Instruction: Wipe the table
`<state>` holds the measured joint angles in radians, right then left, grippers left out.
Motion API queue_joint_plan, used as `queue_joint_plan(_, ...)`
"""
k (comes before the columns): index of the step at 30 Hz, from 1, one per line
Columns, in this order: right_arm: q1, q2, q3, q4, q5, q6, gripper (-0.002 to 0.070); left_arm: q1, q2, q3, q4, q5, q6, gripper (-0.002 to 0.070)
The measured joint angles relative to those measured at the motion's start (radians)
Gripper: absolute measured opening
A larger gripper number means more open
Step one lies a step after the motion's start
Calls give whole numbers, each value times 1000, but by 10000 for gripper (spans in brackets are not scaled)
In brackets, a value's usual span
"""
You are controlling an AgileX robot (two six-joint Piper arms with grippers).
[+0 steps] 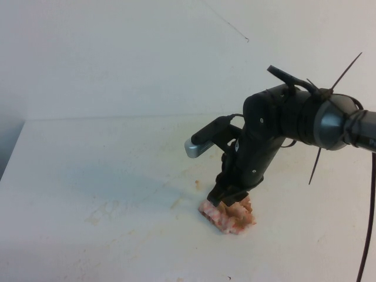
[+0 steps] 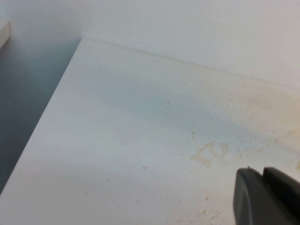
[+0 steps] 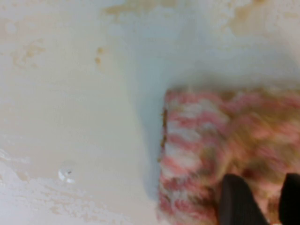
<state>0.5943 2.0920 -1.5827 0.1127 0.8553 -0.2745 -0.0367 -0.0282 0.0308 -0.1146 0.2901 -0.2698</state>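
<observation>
table (image 1: 88,153): white, otherwise bare.
right gripper (image 1: 229,202): pointed down onto the cloth, jaws parted narrowly, no clear pinch on the fabric.
cloth (image 1: 232,218): pink-and-white, crumpled, lying on the table, right of centre.
left gripper (image 2: 265,199): above the table's left part, jaws together, holding nothing.
stains (image 1: 103,214): dried, brownish, left of centre, some right beside the cloth.
risk: with so loose a hold, the cloth may slip free on a sweep and leave the stains untouched.
</observation>
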Motion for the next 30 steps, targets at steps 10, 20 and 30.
queue_joint_plan(10,0,-6,0,-1,25,-2,242,0,0,0,0,0,0,0)
queue_joint_plan(20,0,-164,0,-1,37,2,6,0,0,0,0,0,0,0)
queue_joint_plan(30,0,-486,192,7,-45,83,-2,0,0,0,0,0,0,0)
